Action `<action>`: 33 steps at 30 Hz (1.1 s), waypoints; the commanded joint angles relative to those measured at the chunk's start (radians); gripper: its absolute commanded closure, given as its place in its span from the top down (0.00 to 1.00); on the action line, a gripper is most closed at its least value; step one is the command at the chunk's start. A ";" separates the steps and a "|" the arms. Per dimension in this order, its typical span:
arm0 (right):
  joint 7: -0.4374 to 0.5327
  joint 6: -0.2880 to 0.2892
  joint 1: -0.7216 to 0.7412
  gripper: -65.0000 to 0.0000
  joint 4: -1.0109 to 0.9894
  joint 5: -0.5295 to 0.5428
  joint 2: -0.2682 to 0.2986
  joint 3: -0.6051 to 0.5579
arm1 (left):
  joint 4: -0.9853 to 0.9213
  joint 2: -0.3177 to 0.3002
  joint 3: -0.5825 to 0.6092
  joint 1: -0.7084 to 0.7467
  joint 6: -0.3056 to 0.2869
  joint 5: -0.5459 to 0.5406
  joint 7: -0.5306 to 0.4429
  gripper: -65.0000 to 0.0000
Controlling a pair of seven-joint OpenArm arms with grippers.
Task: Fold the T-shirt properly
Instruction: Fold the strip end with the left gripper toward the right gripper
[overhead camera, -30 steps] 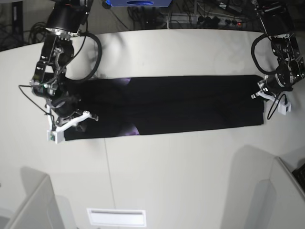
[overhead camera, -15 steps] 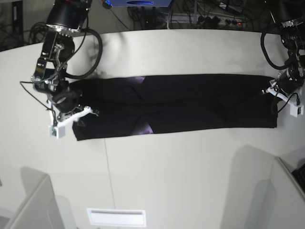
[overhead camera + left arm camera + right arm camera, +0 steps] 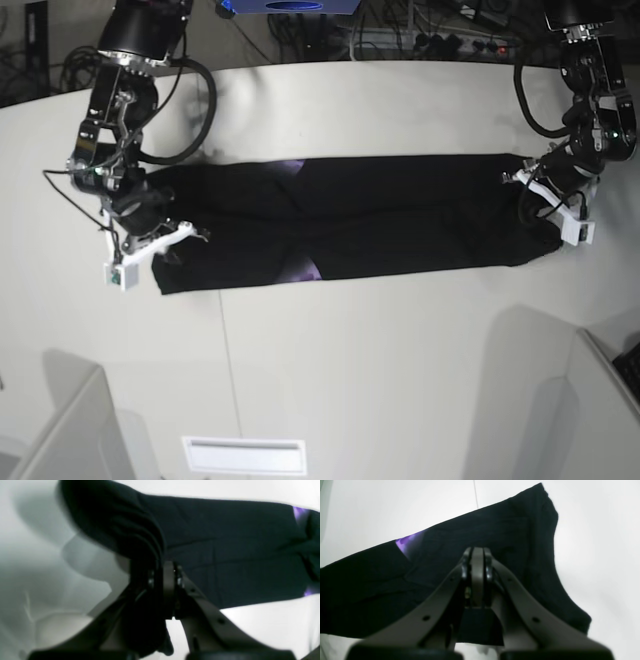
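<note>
1. Black cloth fills your left wrist view: the T-shirt point(image 3: 225, 555) runs from 10 o'clock across to 3 o'clock, with purple print peeking out at the 2 and 4 o'clock edges. Your left gripper point(image 3: 162, 567) has its jaws pressed together on a bunched, lifted fold of the shirt; pale table point(image 3: 37, 567) lies at 9 o'clock.

2. In your right wrist view, the right gripper point(image 3: 477, 555) is shut and empty above the shirt. The T-shirt point(image 3: 382, 580) spreads from 8 o'clock up to 1 o'clock, with a purple patch at 10 o'clock.

3. From the base view, the T-shirt point(image 3: 400, 215) lies as a long dark band across the table point(image 3: 350, 370). Your right gripper point(image 3: 150, 245) hovers over its end at 9 o'clock; your left gripper point(image 3: 550, 205) pinches the other end at 3 o'clock, where the cloth is rumpled. A purple streak shows near the band's lower edge, left of centre.
</note>
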 commanded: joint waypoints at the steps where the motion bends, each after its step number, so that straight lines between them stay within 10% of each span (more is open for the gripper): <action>1: 0.019 0.005 0.013 0.00 0.022 0.010 0.006 0.004 | 0.030 -0.005 0.012 -0.012 -0.005 -0.015 -0.023 0.00; 19: 0.019 0.005 0.013 0.00 0.021 0.010 0.006 0.004 | -0.039 0.064 0.407 -0.196 0.107 -0.023 -0.023 0.00; 33: 0.019 0.005 0.020 0.00 0.015 0.010 0.006 0.004 | -0.068 0.132 0.451 -0.228 0.107 -0.023 -0.013 0.00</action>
